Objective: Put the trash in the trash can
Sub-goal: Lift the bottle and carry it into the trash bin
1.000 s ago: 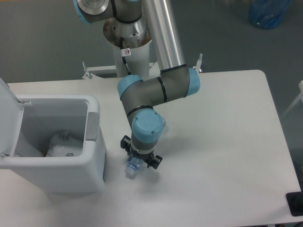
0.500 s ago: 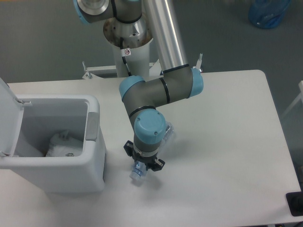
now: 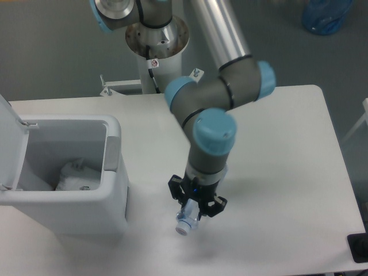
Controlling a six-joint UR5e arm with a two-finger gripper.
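Observation:
My gripper (image 3: 196, 202) points straight down over the front middle of the table, shut on the clear crushed bottle (image 3: 187, 222). Only the bottle's bluish cap end sticks out below the fingers; the arm hides the rest. The white trash can (image 3: 115, 190) stands open at the left, lid (image 3: 10, 144) raised, with a crumpled white wad (image 3: 77, 175) lying inside. The bottle hangs to the right of the can, apart from it.
The arm's base and column (image 3: 156, 40) stand at the table's back edge. A blue bag (image 3: 325, 15) lies on the floor at the far right. A dark object (image 3: 359, 248) sits at the table's front right corner.
The gripper has risen and moved right and toward the front, carrying the bottle with it. The elbow swung to the right. The can and the wad have not moved.

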